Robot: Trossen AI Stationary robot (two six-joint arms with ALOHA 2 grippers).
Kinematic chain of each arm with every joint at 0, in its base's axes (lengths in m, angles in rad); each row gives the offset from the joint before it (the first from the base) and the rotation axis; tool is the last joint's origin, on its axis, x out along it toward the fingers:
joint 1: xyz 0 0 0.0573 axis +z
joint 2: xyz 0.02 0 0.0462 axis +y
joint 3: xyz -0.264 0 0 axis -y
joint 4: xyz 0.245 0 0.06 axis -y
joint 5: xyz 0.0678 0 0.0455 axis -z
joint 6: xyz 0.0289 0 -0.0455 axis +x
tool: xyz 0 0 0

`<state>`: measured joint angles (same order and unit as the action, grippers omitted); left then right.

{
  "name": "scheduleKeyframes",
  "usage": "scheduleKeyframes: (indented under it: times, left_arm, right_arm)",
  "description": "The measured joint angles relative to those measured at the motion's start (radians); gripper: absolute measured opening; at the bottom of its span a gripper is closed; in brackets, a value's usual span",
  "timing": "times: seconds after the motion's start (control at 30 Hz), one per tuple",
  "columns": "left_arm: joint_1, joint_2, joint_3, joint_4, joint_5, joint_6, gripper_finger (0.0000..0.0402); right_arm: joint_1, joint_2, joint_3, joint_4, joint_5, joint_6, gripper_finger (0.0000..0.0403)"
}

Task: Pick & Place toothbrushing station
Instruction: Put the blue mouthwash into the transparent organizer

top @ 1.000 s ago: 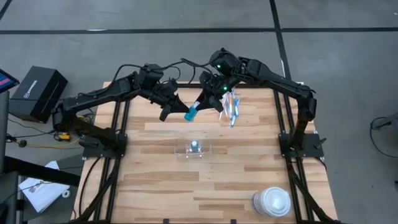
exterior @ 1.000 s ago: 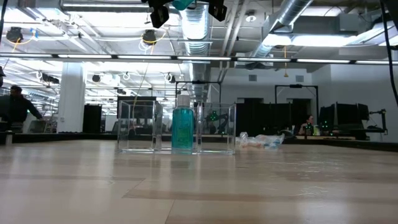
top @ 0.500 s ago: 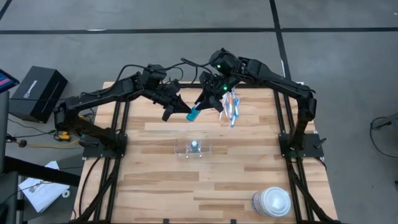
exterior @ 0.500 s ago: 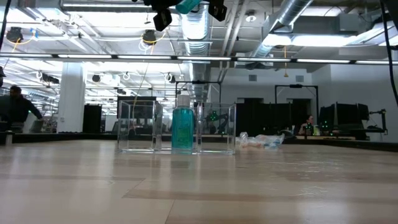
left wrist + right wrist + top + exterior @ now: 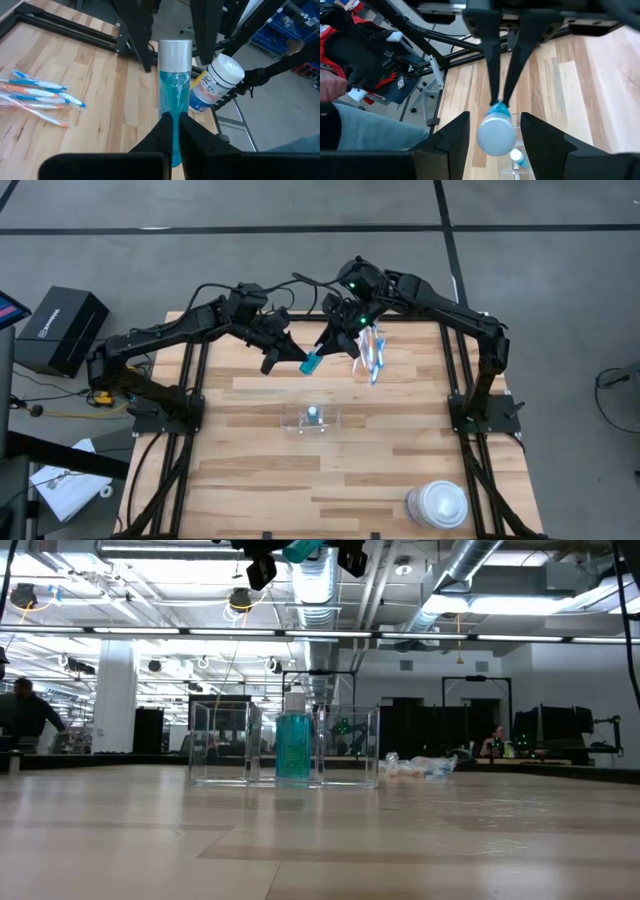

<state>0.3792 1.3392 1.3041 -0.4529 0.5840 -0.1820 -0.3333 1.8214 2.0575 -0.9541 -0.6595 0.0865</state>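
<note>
My left gripper [image 5: 300,359] is shut on a blue-green tube [image 5: 311,362] with a silver cap [image 5: 174,50], held high above the table's far middle. My right gripper [image 5: 333,349] faces it, open, a finger on each side of the cap [image 5: 496,134] with a gap on both sides. Another blue-green tube [image 5: 294,745] stands upright in the clear cup [image 5: 297,420] at the table's middle. The toothbrushes [image 5: 372,353] lie flat on the table at the far right, below my right gripper. My left gripper pinches the tube around its middle, between its two fingers. The fingers [image 5: 492,60] slant down from the table's far left and meet the tube crosswise. The tube sticks out on both sides of the fingers, lifted clear of the table.
A white round lidded container [image 5: 437,505] stands at the table's near right corner. Bare wood [image 5: 250,480] lies around the clear cup. People [image 5: 25,715] are in the room beyond the table.
</note>
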Motion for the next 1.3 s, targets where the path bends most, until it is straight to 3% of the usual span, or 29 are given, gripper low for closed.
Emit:
scheduleKeyframes:
  times: [0.6,0.97,1.3]
  left_arm:
    - [0.01,-0.001,0.0,0.009,0.001,0.002,0.0005]
    - [0.012,-0.001,0.0,0.02,0.004,0.001,0.0005]
    - [0.021,-0.004,0.0,0.028,-0.001,0.027,0.0006]
  right_arm:
    - [-0.002,0.0,0.0,-0.01,-0.021,-0.008,0.0154]
    - [-0.004,0.0,0.0,-0.01,-0.02,-0.016,0.0088]
    - [-0.004,-0.001,0.0,-0.008,-0.02,-0.03,0.0098]
